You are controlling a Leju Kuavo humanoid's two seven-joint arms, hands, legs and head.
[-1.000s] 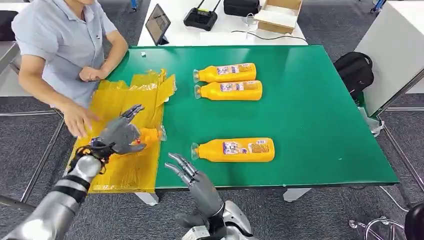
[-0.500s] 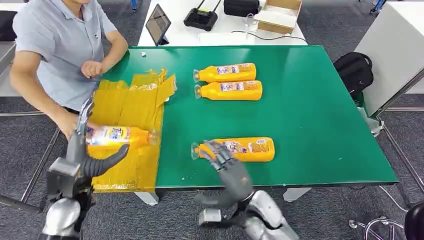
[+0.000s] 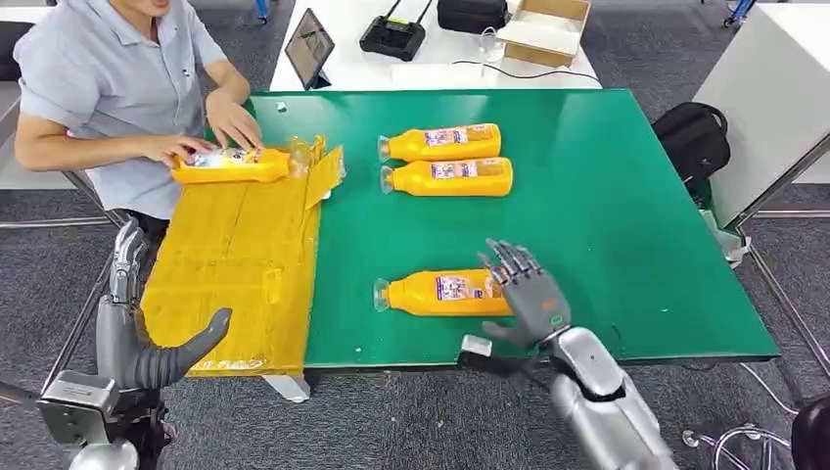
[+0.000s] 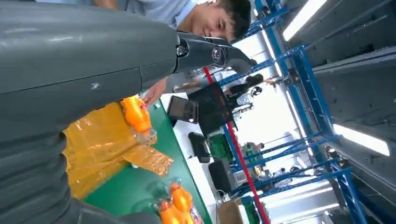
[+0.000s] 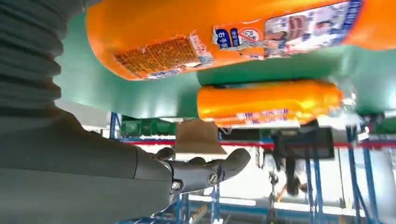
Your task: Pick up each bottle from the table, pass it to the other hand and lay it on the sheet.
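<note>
Where it lies flat, the nearest bottle [image 3: 445,293] looks orange; labelled.

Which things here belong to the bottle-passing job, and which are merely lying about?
Job: three bottles on the green table: nearest, middle, far; bottle on the sheet; yellow sheet; right hand; left hand.

Lying about: tablet, cardboard box, black backpack.

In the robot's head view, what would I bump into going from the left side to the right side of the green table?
Robot hand on the left → yellow sheet → orange bottle near the front edge → robot hand on the right → black backpack.
</note>
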